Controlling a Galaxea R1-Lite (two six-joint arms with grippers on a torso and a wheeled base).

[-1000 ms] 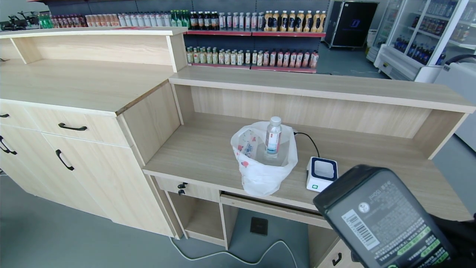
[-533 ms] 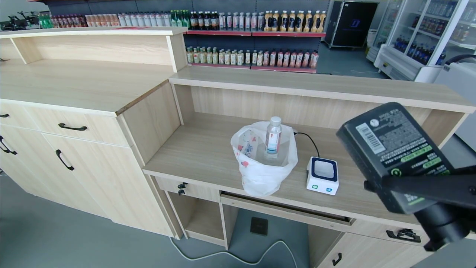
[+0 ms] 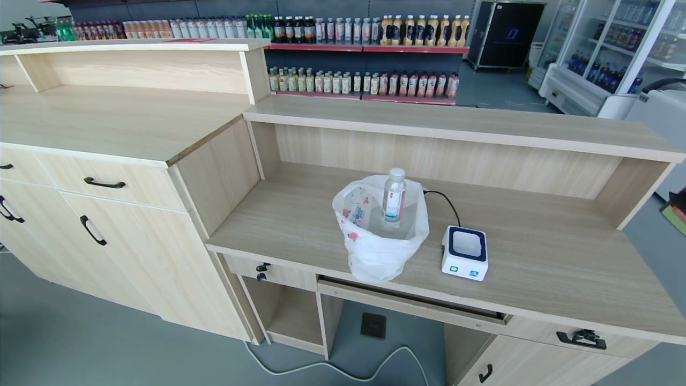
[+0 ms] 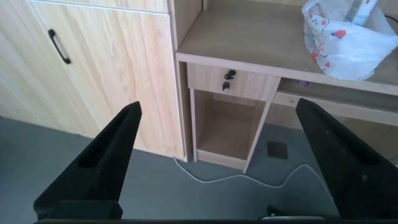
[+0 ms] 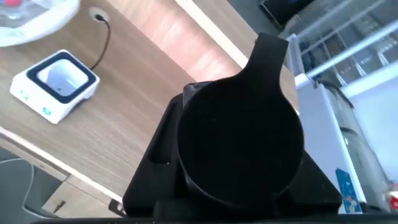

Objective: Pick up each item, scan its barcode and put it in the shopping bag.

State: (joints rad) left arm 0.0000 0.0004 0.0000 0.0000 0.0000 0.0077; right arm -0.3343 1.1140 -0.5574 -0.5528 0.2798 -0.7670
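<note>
Clamped right gripper (image 5: 236,186) on the black container (image 5: 249,112), off to the right of the scanner (image 3: 465,252). Held left gripper (image 4: 217,109) low beside the cabinet (image 4: 93,62), jaws spread wide on nothing. Saw the shopping bag (image 3: 375,241) just left of the scanner, a water bottle (image 3: 394,195) upright inside. Judged the scan not yet done. Feared a missed read if brought in with the barcode turned away, and a toppled bottle or dragged bag if lowered carelessly.
</note>
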